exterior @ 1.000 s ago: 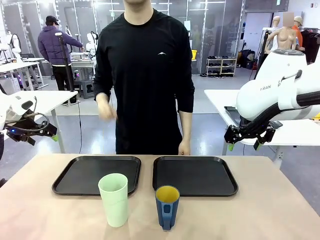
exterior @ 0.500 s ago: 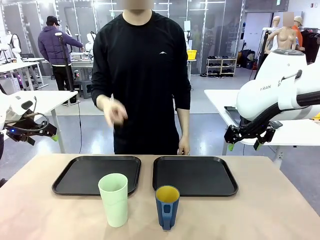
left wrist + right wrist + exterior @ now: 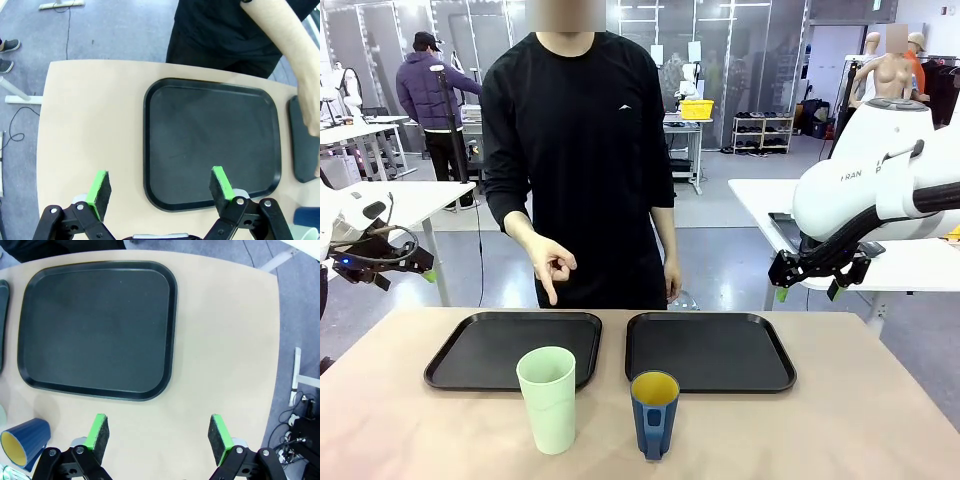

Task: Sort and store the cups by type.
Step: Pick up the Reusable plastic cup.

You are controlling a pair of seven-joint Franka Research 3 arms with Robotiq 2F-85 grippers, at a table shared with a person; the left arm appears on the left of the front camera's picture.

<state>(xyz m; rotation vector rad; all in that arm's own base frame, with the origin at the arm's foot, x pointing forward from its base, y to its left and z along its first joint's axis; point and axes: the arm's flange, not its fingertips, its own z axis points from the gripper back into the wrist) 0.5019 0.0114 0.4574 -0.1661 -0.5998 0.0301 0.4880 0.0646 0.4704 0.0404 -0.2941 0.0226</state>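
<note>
A tall pale mint-green tumbler (image 3: 549, 399) stands at the near edge of the table, in front of the left black tray (image 3: 480, 350). To its right is a shorter dark-blue mug (image 3: 654, 413) with a yellow inside, in front of the right black tray (image 3: 720, 352); the mug (image 3: 21, 442) also appears at the lower left of the right wrist view. My left gripper (image 3: 405, 268) hangs open above the table's left side, and its green pads (image 3: 101, 192) frame the left tray (image 3: 210, 140). My right gripper (image 3: 810, 285) hangs open at the right, over bare tabletop beside the right tray (image 3: 95, 325).
A person in a black top stands at the far side, one hand (image 3: 552, 268) pointing down toward the left tray, the other hanging near the right tray's far edge. Both trays are empty. Bare tabletop (image 3: 225, 340) lies right of the right tray.
The person has shifted to picture left and lowered the raised hand, which now points down toward the left tray. Both arms and both cups have stayed still.
</note>
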